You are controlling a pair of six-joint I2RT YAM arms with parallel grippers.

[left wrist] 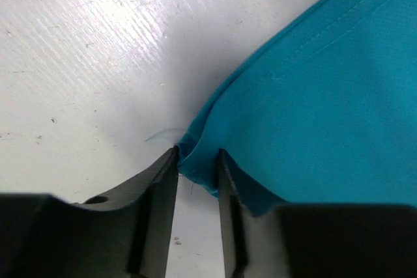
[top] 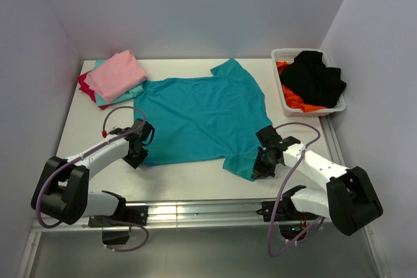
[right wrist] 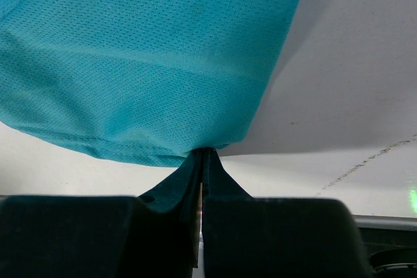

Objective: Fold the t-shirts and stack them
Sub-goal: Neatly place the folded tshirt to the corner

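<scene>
- The white table (top: pixel 195 177) is matt and faintly scuffed, closed in by plain pale walls (top: pixel 195 11) on three sides.
- The teal t-shirt (top: pixel 202 118) lies spread flat at the table's middle.
- The left gripper (top: pixel 138 153) pinches the shirt's corner at 8 o'clock.
- The right gripper (top: pixel 262 166) is clamped on its sleeve edge at 5 o'clock.
- A folded stack (top: pixel 116 77), pink on top, sits at 10 o'clock.
- A white basket (top: pixel 305 112) at 2 o'clock holds black cloth (top: pixel 316 76) over orange cloth (top: pixel 296 101).

A white basket (top: pixel 306 112) sits at the far right of the white tabletop (top: pixel 195 177). Black cloth (top: pixel 316 77) lies on orange cloth (top: pixel 294 99) inside it.
</scene>
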